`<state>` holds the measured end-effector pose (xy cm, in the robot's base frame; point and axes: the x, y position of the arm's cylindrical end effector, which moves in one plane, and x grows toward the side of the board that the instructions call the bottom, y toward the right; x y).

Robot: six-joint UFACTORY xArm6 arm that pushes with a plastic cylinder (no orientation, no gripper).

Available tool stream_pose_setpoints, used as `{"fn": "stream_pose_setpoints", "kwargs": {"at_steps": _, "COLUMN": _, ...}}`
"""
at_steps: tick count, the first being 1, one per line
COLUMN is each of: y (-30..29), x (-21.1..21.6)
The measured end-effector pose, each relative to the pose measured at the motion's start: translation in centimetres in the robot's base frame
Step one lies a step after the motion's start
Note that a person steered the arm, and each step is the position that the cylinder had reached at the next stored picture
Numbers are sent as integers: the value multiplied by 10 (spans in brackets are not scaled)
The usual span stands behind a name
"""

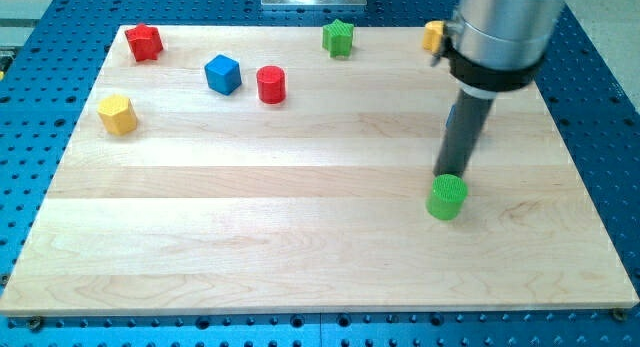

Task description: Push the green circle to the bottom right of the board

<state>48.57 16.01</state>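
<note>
Right of centre on the board (300, 237), a bit below mid-height: the green circle (447, 197). The tip (448, 175) sits at the circle's upper edge, touching it or just short of it; contact can't be resolved. So the circle lies on the view's-bottom side of the tip, roughly straight below it. Being round, it has no long axis to line up.

Target corner is down and to the view's right of the circle, with open board between. Judgement: a push from the current spot would send it mostly downward; the tip likely wants to sit more to the circle's upper left so the push line runs diagonally toward that corner.

Arm pose: the rod hangs about upright, its wide grey collar near the view's top right. No fingers on this rig, just the bare rod, so nothing to open or close.

Collar partly hides the yellow block (432, 35); shape unclear.
</note>
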Motion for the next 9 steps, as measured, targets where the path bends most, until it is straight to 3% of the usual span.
{"fn": "stream_pose_setpoints", "kwargs": {"at_steps": 1, "y": 40, "x": 10}}
{"fn": "stream_pose_setpoints", "kwargs": {"at_steps": 2, "y": 8, "x": -2}}
{"fn": "stream_pose_setpoints", "kwargs": {"at_steps": 3, "y": -65, "x": -16}}
{"fn": "stream_pose_setpoints", "kwargs": {"at_steps": 5, "y": 8, "x": 51}}
{"fn": "stream_pose_setpoints", "kwargs": {"at_steps": 7, "y": 26, "x": 19}}
{"fn": "stream_pose_setpoints", "kwargs": {"at_steps": 8, "y": 40, "x": 64}}
{"fn": "stream_pose_setpoints", "kwargs": {"at_steps": 9, "y": -8, "x": 58}}
